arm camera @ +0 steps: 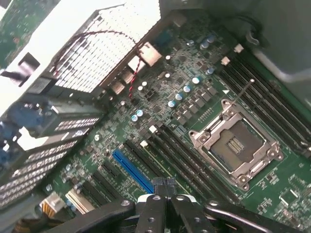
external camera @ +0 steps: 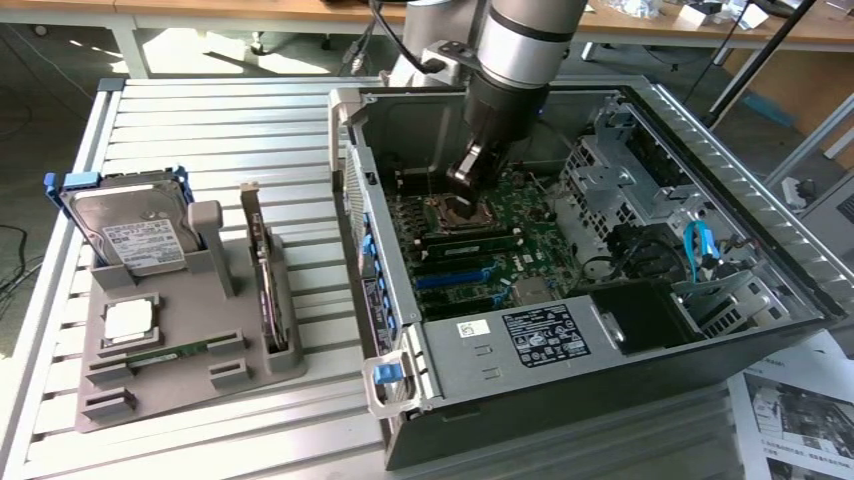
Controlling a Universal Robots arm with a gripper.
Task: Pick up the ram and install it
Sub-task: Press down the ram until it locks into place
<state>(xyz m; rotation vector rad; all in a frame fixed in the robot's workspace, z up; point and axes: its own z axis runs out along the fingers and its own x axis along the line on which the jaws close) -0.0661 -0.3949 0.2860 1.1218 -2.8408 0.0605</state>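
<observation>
We see our hand (external camera: 470, 180) closed and empty over the motherboard, while the ram (external camera: 167, 352) lies lengthwise in the grey holder (external camera: 254, 375), lower left of frame

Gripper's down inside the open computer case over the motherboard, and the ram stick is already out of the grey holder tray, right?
Not quite. The gripper is inside the case above the motherboard, but the ram lies in the grey holder tray on the exterior view's left, near the silver processor chip. The exterior view shows it.
</observation>
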